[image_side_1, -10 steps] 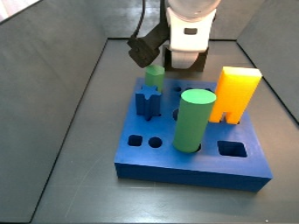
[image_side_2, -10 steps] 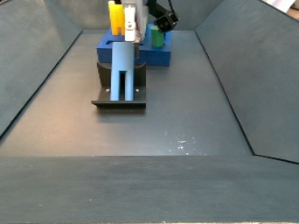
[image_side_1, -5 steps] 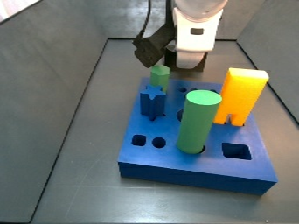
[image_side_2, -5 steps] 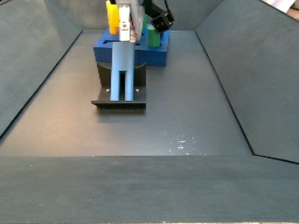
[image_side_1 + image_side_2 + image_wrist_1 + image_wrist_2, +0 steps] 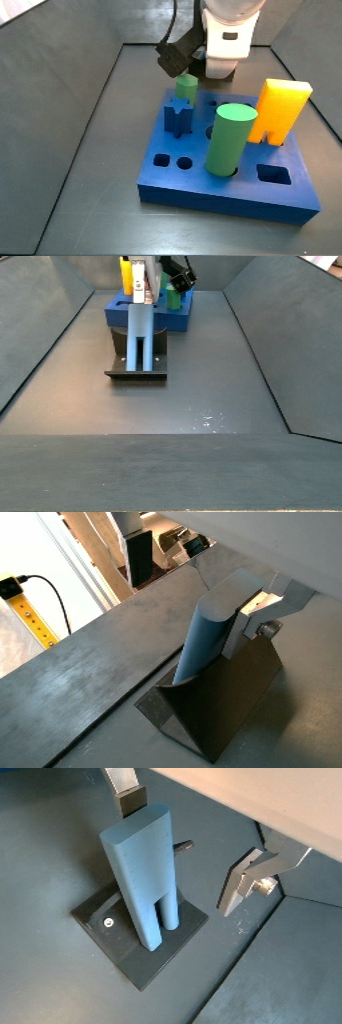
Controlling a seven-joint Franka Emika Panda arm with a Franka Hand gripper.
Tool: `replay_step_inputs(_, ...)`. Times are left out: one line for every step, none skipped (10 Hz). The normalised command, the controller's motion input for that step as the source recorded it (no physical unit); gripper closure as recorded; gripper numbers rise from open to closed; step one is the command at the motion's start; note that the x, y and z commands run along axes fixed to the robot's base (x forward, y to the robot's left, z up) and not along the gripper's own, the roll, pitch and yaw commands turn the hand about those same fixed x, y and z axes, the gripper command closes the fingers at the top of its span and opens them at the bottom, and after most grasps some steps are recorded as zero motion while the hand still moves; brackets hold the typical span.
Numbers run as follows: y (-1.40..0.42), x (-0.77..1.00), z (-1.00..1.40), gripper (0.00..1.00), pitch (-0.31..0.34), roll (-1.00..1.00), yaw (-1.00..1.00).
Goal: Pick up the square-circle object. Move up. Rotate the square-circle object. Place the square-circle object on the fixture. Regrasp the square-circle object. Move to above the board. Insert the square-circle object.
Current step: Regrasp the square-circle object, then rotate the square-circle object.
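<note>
Edges a touch sideways in both side views over the last second, rising if at all only slightly; the board on the floor shifts slightly too. Hangs now as an end effector (image 5: 187, 848) over the fixture (image 5: 127, 943), fingers (image 5: 249, 878) spread wide, gripping nothing, touching nothing. Between and below those silver plates stands the peg (image 5: 140, 878), upright against the fixture's back and free of both pads in both wrist views. Shows the same from a side view: peg (image 5: 139, 341) on end on the fixture (image 5: 138, 373), just in front of the board (image 5: 147, 318).

Judged from this: picked, lifted, rotated and set on the fixture already. Regrasp not yet made. Still to come after that: the carry to above the board (image 5: 221, 190) and the insertion. Cannot tell from here which open hole suits the peg; a square one (image 5: 271, 174) sits at a front corner, two smaller ones (image 5: 171, 161) at the other. Elsewhere on the board: tall green cylinder (image 5: 230, 138), orange block (image 5: 281, 108), small green peg (image 5: 187, 88), dark-blue star peg (image 5: 174, 115), all upright.

Underneath, a dark grey matte floor (image 5: 174, 416), faintly scuffed, boxed in by sloping grey walls (image 5: 67, 60). Beyond the wall in a wrist view, a bright room with a yellow strip (image 5: 30, 610) and a black cable.
</note>
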Motion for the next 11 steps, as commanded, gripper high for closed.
replay_step_inputs(-0.02,0.21,-0.04,0.0,0.109,0.11,0.1)
replay_step_inputs(-0.02,0.19,-0.04,0.0,0.11,0.11,0.1)
replay_step_inputs(-0.02,0.18,-0.04,0.0,0.112,0.11,0.1)
replay_step_inputs(-0.02,0.17,-0.04,0.0,0.112,0.11,0.1)
replay_step_inputs(0.0,0.0,0.0,1.0,0.0,0.0,0.0)
replay_step_inputs(0.37,-1.0,0.91,1.0,0.0,0.0,0.0)
replay_step_inputs(0.36,-1.0,0.91,1.0,-0.012,-0.02,0.0)
replay_step_inputs(0.34,-1.0,0.89,1.0,-0.044,-0.07,-0.02)
replay_step_inputs(0.3,-1.0,0.88,1.0,-0.057,-0.1,-0.03)
replay_step_inputs(0.28,-1.0,0.85,1.0,-0.061,-0.12,-0.05)
replay_step_inputs(0.26,-1.0,0.83,1.0,-0.056,-0.15,-0.07)
